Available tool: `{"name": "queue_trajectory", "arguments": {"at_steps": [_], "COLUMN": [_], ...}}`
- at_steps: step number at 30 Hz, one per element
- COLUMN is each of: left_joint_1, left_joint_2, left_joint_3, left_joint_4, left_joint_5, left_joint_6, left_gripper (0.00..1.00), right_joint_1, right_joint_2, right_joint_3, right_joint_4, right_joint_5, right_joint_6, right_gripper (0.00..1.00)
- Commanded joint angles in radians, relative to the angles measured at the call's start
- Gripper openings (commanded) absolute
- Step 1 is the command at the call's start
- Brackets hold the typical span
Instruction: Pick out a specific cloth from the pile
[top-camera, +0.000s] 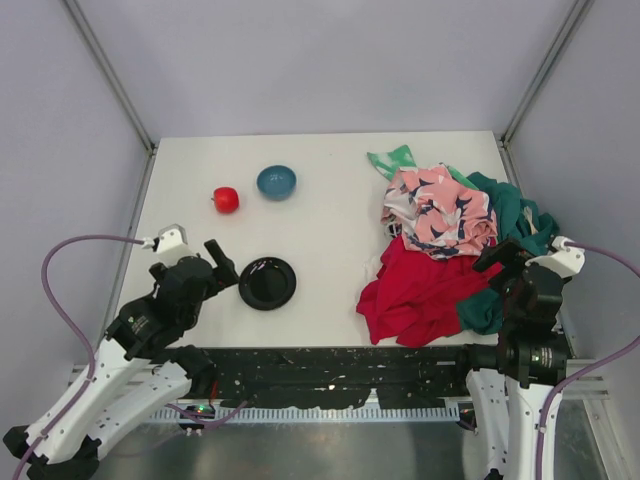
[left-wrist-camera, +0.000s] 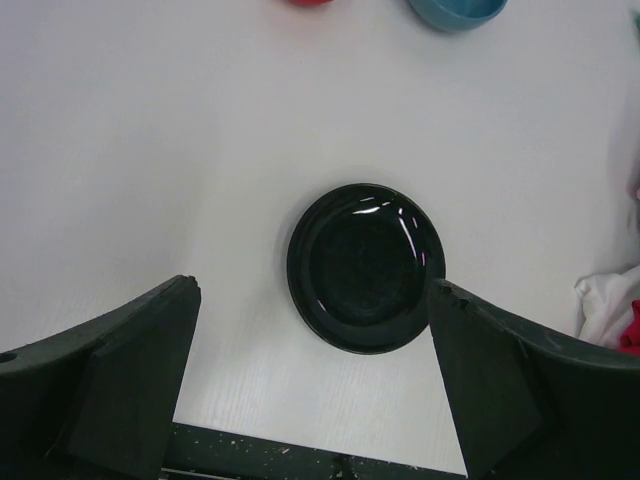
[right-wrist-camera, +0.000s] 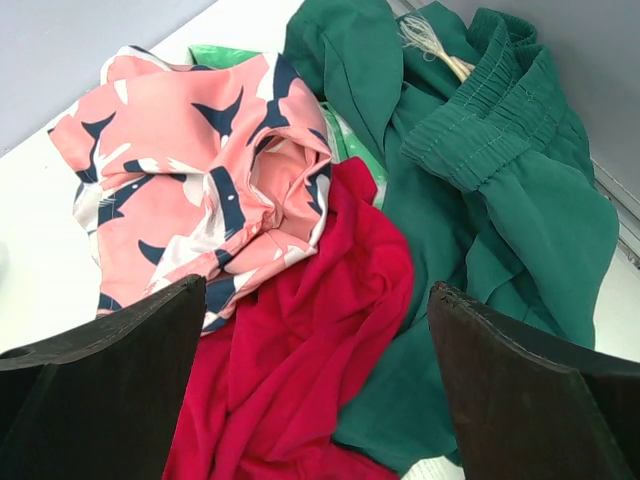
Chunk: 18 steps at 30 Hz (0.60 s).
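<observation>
The pile (top-camera: 445, 240) lies at the right of the table: a big red cloth (top-camera: 410, 290), a pink printed garment (top-camera: 440, 210), a dark teal garment (top-camera: 512, 205) and a mint-green patterned piece (top-camera: 392, 160). No plain black cloth shows in any view; it is hidden. My right gripper (top-camera: 503, 255) is open and empty, just above the pile's near right side. In the right wrist view it (right-wrist-camera: 318, 290) spans the red cloth (right-wrist-camera: 300, 350), with pink (right-wrist-camera: 180, 180) to the left and teal (right-wrist-camera: 480, 200) to the right. My left gripper (top-camera: 224, 262) is open and empty, left of the pile.
A round black plate (top-camera: 267, 283) lies just right of the left gripper and shows between its fingers in the left wrist view (left-wrist-camera: 365, 267). A blue bowl (top-camera: 276, 182) and a red fruit (top-camera: 226, 199) sit farther back. Grey walls enclose the table.
</observation>
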Motion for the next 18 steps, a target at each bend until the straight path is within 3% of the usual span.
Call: {"name": "queue_trajectory", "arguments": {"at_steps": [1,9,13,16,18], "left_joint_1": [0.002,0.0,0.0,0.0,0.002], "left_joint_2": [-0.027,-0.053,-0.04,-0.024,-0.006], "left_joint_3": [-0.013,-0.099,-0.127,-0.159,-0.165], "left_joint_4": [-0.041,0.043,0.113,0.182,0.222], "left_joint_5": [-0.067,-0.027,0.043,0.08,0.111], "left_joint_6": [-0.042,-0.03,0.02,0.046,0.066], "left_gripper": [1.0,1.0,1.0,1.0,1.0], "right_joint_1": [0.004,0.004,0.004,0.01,0.089], "right_joint_2": [-0.001,-0.055,0.005,0.138,0.209], "right_joint_3": [0.008,-0.063,-0.023,0.034,0.063], "right_joint_4": [0.039,0.14,0.111,0.056,0.013], "right_joint_5": [0.001,-0.206,-0.292,-0.382,-0.351], "right_joint_6": [0.004,0.02,-0.031,-0.097,-0.112], "right_gripper": [0.95,0.95,0.95,0.95,0.95]}}
